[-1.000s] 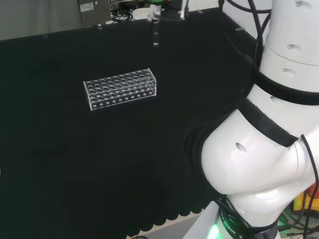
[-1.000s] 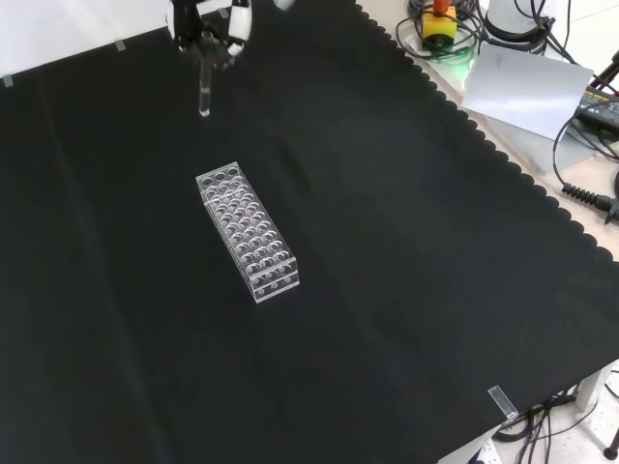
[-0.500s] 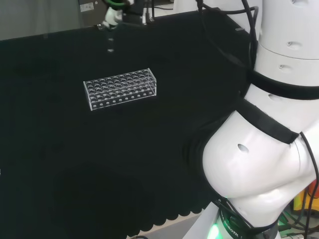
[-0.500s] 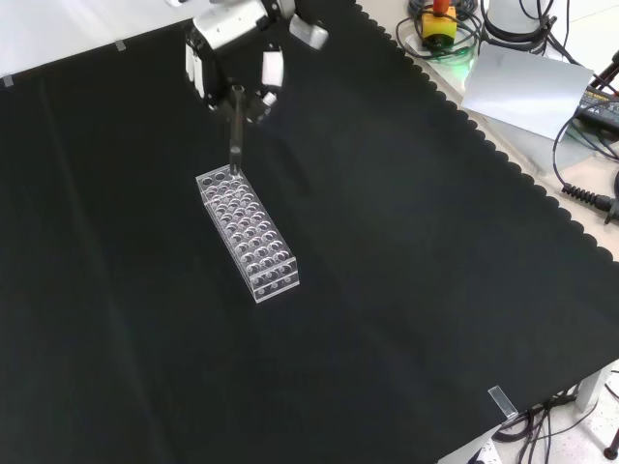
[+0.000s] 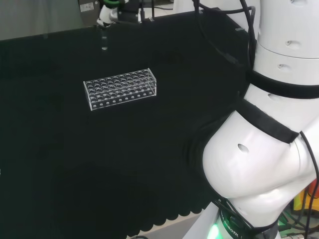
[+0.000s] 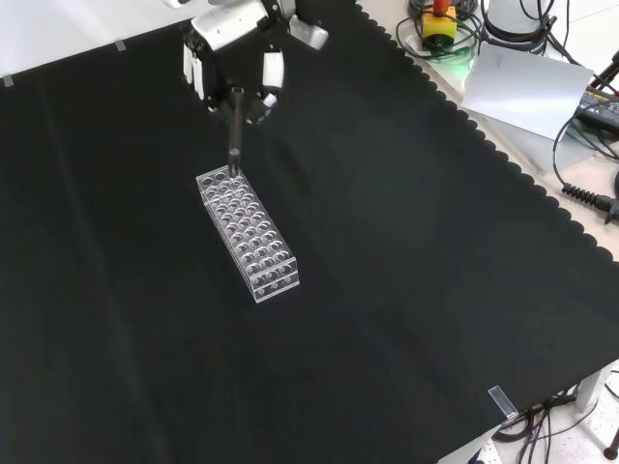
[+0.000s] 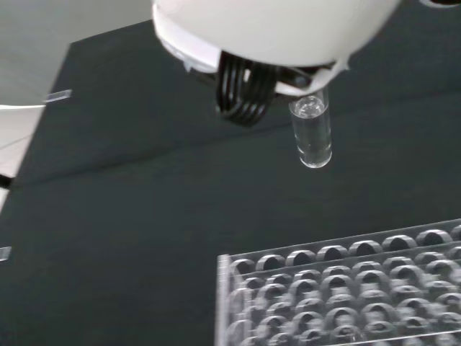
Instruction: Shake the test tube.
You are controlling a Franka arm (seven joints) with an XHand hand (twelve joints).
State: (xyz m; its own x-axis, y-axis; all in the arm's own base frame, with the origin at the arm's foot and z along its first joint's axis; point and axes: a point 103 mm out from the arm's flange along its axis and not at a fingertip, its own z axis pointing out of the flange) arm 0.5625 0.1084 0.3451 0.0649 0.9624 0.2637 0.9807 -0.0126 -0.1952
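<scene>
Front view: hand (image 6: 232, 60) positioned near the top edge above the black cloth (image 6: 406, 290), fingers curled round the upper end of the test tube (image 6: 233, 130). Tube clamped between the fingers, hanging downward from them and raised clear of the cloth. Lower end of the tube seen just over the far end of the clear rack (image 6: 248, 232); impossible to tell from this view whether it touches the rack or stands above it.

Head view: tube (image 5: 104, 41) visible as a faint clear sliver below the hand (image 5: 110, 12), beyond the rack (image 5: 120, 87) and toward its left end, apart from it. Hand cut off by the top edge here; finger positions hard to make out. Large white arm links (image 5: 264, 149) along the right side.

Wrist view: tube (image 7: 311, 131) projecting from beneath the blurred white part of the hand (image 7: 266, 29), rounded bottom end free and not inserted in the rack (image 7: 338, 295). Upper end of the tube hidden behind the hand. The hand's black ribbed fingers beside the tube. Contents of the tube not determinable; glass appears clear. Rack wells appear unoccupied where seen, though the rack is cut off by the picture's edges.

Rack lying flat on the cloth, long side running diagonally in the front view.
</scene>
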